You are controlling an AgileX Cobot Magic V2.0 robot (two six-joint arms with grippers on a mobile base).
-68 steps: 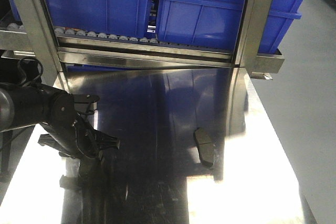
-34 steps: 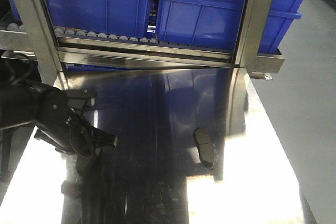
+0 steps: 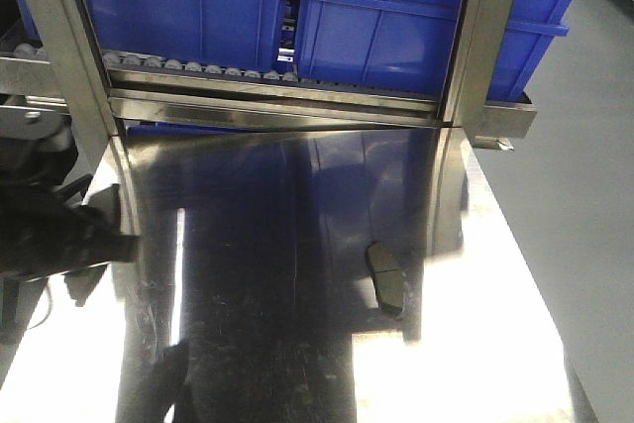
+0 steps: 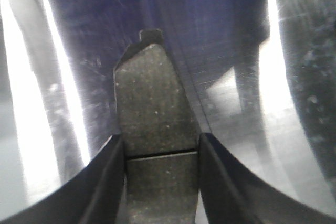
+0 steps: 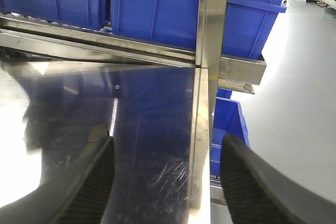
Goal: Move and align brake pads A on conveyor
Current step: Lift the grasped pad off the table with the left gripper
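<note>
Brake pads A, two counted! The held pad (image 4: 149, 103) sits pinched in the left gripper (image 4: 160, 139), above the steel table (image 3: 277, 205). The loose pad (image 3: 386, 279) lies on that table, five o'clock from centre. Right gripper (image 5: 167, 142) is spread wide, empty. No pad visible on the roller conveyor, so I'd judge delivery and aligning are both still to do.

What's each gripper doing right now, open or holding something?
Left gripper: closed on a brake pad.
Right gripper: open, holding nothing.
</note>
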